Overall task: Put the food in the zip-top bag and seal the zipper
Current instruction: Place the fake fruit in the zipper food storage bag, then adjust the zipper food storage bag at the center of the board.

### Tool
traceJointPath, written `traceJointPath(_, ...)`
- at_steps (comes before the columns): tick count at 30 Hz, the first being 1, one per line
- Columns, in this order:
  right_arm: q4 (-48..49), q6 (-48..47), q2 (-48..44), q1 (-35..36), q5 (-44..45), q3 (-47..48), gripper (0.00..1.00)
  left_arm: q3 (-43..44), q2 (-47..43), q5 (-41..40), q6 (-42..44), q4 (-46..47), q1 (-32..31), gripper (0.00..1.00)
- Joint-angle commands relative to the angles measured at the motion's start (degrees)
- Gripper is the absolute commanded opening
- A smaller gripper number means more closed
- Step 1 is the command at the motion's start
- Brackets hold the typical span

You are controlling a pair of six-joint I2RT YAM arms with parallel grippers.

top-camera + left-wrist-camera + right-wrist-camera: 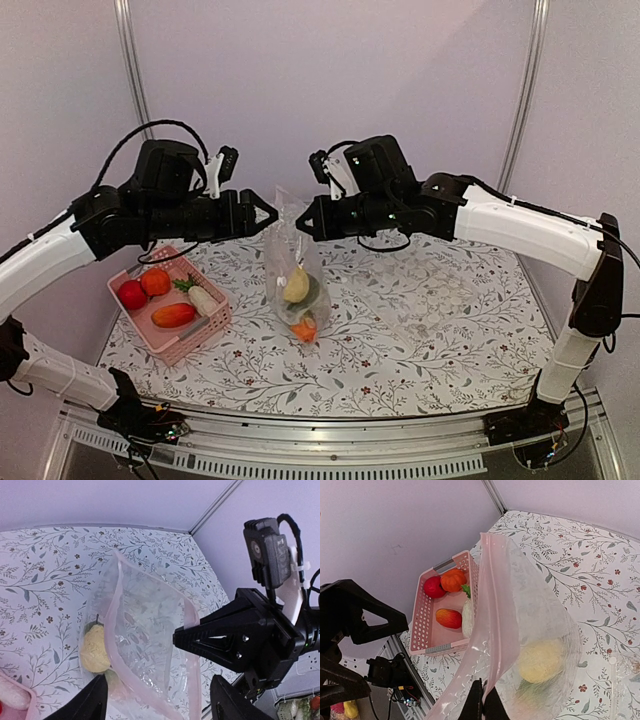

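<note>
Right wrist view: zipper (489, 595) pinched by right gripper (482, 699); left gripper (159, 695) spread, empty. Zip-top bag (540, 625) best held taut while left gripper pinches zipper shut.

Soft, even light fills all three views, giving the walls (330, 80) a faint lilac cast and leaving only weak, diffuse shadows on the patterned table (420, 350) beside the pink basket (170, 345). The zip-top bag (295, 270) catches small white glints along its crinkles (plainest in the left wrist view), and the left gripper (157, 702) at the near edge of its own view reads as dark, soft-edged, underexposed shapes. The top view is sharp at the centre, though the wall posts (128, 60) lean outward at left and right.
</note>
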Motion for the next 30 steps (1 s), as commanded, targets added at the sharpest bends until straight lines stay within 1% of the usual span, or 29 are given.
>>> traceJointPath(1, 0.1, 0.1, -0.5, 0.0, 1.2, -0.6, 0.00, -3.1, 0.0, -0.2, -3.9, -2.0, 0.6, 0.68)
traceJointPath(6, 0.2, 0.2, -0.5, 0.1, 1.1, -0.7, 0.00, -5.4, 0.6, 3.6, -5.9, 1.5, 2.0, 0.62)
traceJointPath(11, 0.1, 0.1, -0.6, 0.1, 1.0, -0.7, 0.00, -6.4, 1.8, 4.8, -7.1, 2.2, 3.5, 0.56)
traceJointPath(19, 0.1, 0.0, -0.9, 0.0, 1.2, -0.7, 0.00, -7.6, 3.4, 6.5, -8.2, 3.9, 4.8, 0.52)
traceJointPath(25, -0.1, 0.0, -0.8, 0.1, 1.2, -0.7, 0.00, -8.8, 4.1, 7.9, -8.8, 6.4, 5.4, 0.42)
traceJointPath(30, -0.1, 0.1, -1.0, 0.0, 1.1, -0.7, 0.00, -9.1, 5.3, 8.8, -9.4, 7.4, 5.9, 0.37)
